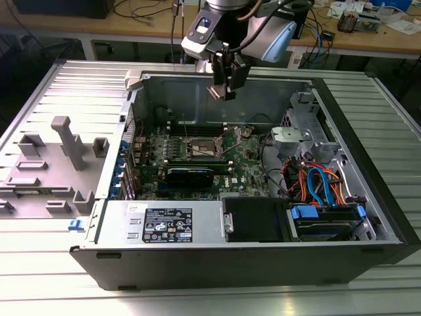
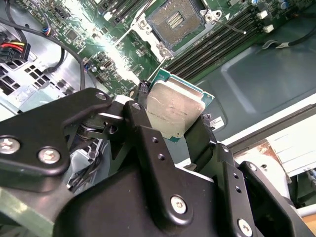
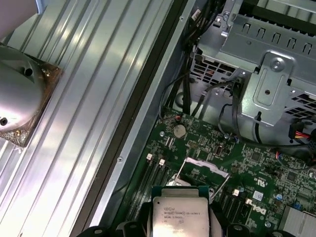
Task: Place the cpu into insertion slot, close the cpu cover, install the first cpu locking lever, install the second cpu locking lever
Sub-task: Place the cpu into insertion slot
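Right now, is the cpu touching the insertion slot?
Apart. In the exterior view the cpu hangs in the jaws well above the insertion slot, with open space between.

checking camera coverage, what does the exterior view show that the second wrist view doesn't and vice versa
Exterior view, not second wrist view: grey plastic holders beside the computer case, blue and orange cables. Second wrist view, not exterior: the chip's silver top, close up. Both: the gripper shut on the chip above the green board, socket empty.

Space above insertion slot (image 1: 201,147) open; raised cpu cover (image 1: 231,137) just beside; drive cage (image 1: 299,128) well apart.
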Tool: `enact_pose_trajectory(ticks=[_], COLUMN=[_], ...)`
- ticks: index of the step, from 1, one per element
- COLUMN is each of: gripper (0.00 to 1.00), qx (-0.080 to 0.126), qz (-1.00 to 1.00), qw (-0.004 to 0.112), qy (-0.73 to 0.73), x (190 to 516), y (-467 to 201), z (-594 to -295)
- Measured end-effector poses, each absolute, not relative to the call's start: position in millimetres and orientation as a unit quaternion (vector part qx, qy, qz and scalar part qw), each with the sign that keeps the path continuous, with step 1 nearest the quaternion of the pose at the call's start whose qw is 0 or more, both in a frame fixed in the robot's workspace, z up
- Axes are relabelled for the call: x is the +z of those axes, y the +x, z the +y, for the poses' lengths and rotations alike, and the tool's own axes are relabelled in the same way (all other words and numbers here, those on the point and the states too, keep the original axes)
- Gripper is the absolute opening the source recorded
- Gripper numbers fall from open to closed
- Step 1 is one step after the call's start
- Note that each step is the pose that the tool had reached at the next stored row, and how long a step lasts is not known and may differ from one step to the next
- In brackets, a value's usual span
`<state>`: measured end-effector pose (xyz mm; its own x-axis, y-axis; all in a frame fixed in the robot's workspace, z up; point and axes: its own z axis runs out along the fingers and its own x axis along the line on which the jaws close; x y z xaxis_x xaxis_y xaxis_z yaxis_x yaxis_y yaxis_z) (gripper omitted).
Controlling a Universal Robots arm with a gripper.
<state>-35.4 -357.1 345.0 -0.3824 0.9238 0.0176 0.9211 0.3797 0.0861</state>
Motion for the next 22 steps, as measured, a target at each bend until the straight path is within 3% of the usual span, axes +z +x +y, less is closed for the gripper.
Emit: enact_pose_trajectory(ticks=[22], gripper=[0.55], qx=[0.04], qz=[0.803], qw=[0.018], qy=[0.594], x=[334.8], y=[-35.4], z=[-359.5])
